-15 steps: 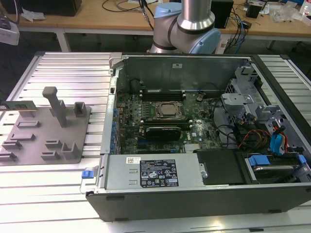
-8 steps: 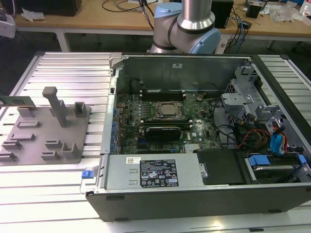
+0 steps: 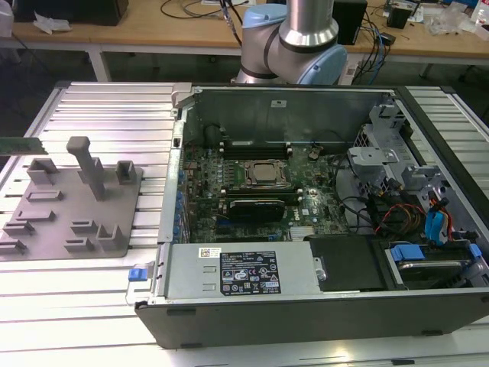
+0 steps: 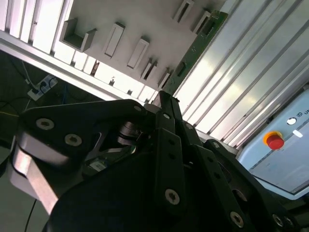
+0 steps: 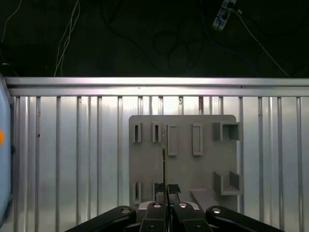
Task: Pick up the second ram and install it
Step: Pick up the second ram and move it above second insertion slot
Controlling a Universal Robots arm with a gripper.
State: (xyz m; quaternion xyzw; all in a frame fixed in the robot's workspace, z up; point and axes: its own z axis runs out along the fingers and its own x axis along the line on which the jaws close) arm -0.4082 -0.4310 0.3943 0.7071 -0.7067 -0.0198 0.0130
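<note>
The gripper [image 5: 166, 189] is narrowed to a thin gap and clamps the second ram [image 5: 164, 164] between its fingertips. In the first wrist view the stick shows edge-on, a thin dark line running straight out from the jaws. In the second wrist view the gripper [image 4: 166, 99] pinches one end of the second ram [image 4: 195, 48], whose green board and dark chips reach out beyond the fingertips. Directly beyond the held stick lies the grey fixture plate [image 5: 205, 166], with its rows of narrow slots and small upright brackets. The stick's far end hangs over the plate's slotted part, well clear of the slots. In the exterior view the second ram [image 3: 19, 143] sits level and seems raised well above the fixture plate [image 3: 46, 212], so I judge the pick-up to be done, or nearly so. Under the plate, spreading out on all sides of the gripper, is the ribbed metal table [image 5: 72, 145]. Well apart from the gripper, past the plate, stands the open computer case [image 3: 306, 313], with the processor socket [image 3: 263, 174] in the middle of its board and long dark memory slots just beside the socket. The stick is nowhere near those slots, so the whole of the installing is left: the carry across to the case, lining up over a slot and pressing in.
</note>
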